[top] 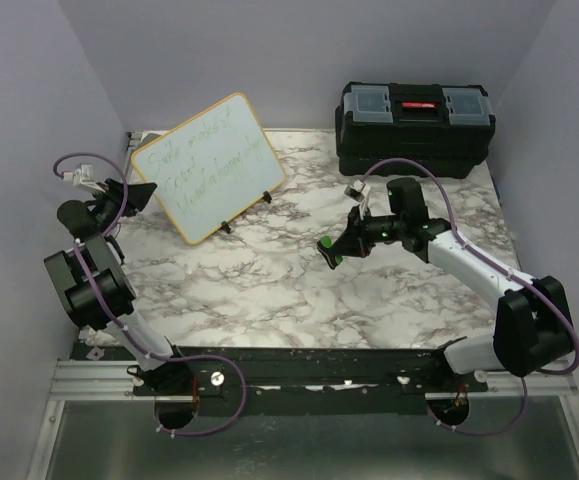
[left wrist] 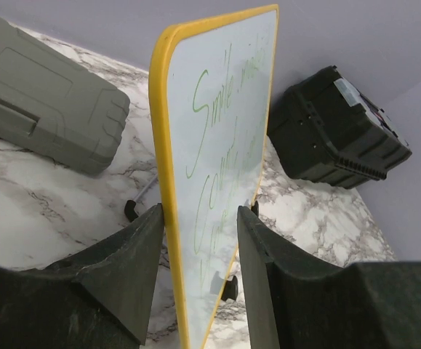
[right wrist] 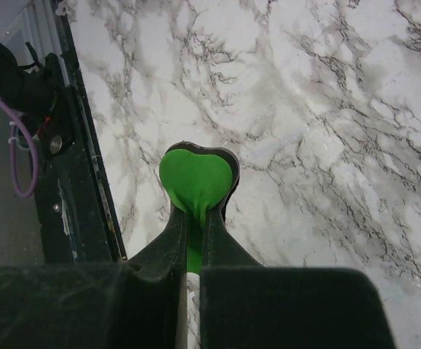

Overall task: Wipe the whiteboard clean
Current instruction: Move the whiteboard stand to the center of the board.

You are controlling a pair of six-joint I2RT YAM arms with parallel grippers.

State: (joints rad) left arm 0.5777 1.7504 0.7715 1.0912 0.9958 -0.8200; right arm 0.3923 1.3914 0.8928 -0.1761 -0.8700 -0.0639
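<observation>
Jaws on your left gripper (left wrist: 199,218) straddle the left edge of the whiteboard (top: 209,165), which stands propped at upper left of the top view; you cannot tell whether they pinch it yet. Right gripper (right wrist: 195,214) is clenched on a green pad (right wrist: 195,174), mid-frame. Step, by my reading: bracing the board, its writing unerased. Next you need a firm hold, then the pad carried left over the open table (top: 269,290); the black toolbox (top: 414,125) sits clear at upper right.

The whiteboard (top: 209,165), yellow-framed, is propped tilted back on black feet at the far left of the table (top: 269,290); its face is covered with green handwriting.
</observation>
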